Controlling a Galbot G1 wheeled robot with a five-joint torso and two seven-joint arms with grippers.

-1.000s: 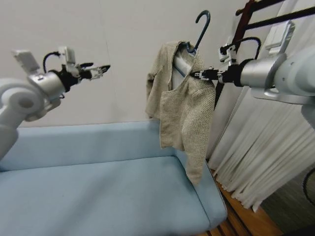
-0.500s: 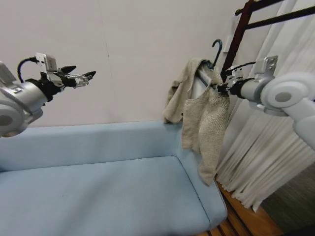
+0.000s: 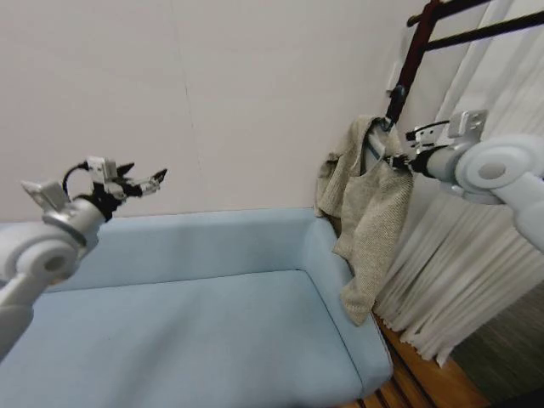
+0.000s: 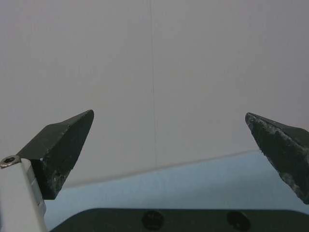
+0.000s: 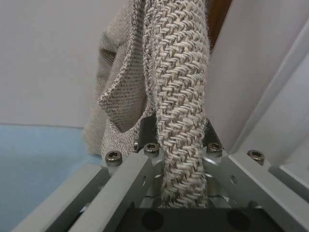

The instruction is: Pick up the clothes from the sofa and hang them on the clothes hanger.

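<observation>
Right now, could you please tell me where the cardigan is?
In the head view the cardigan hangs on the right, held by the right gripper beside the dark rack, over the right end of the sofa.

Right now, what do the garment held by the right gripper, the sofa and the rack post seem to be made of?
The garment: coarse beige yarn, knitted or woven, matte; thick interlaced strands show where the right gripper clamps it. The sofa: pale blue upholstery, smooth, matte, probably fabric. The rack post: dark reddish-brown, wood or painted metal, unclear.
</observation>
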